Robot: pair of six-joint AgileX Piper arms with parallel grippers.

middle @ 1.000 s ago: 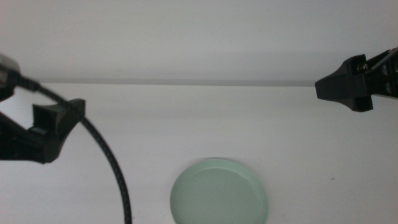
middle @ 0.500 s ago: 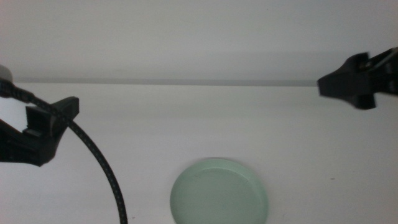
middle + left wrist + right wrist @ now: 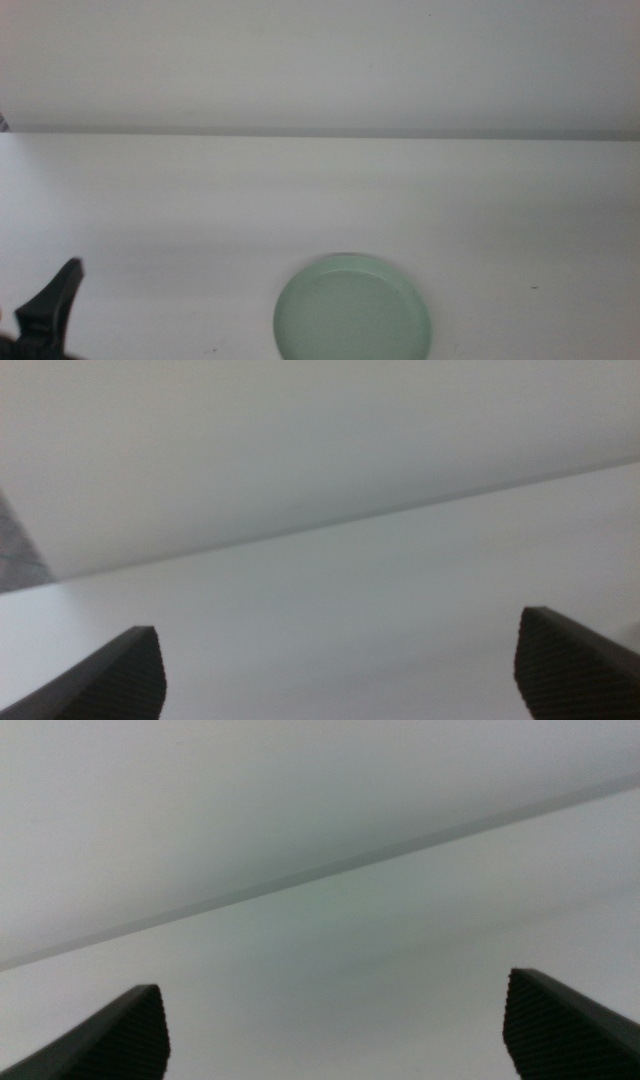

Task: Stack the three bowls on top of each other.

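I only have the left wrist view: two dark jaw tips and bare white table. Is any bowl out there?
Observer: Yes. The middle view shows one pale green bowl near the front edge of the table, nothing stacked on it.
Operator: Where is my left gripper relative to it?
Observer: The left gripper is low at the front left corner of the middle view, well apart from the bowl.
Operator: And the right gripper?
Observer: It is out of the middle view. The right wrist view shows the right gripper with its jaws wide apart over bare table, holding nothing.
Operator: The other two bowls?
Observer: No view shows them.
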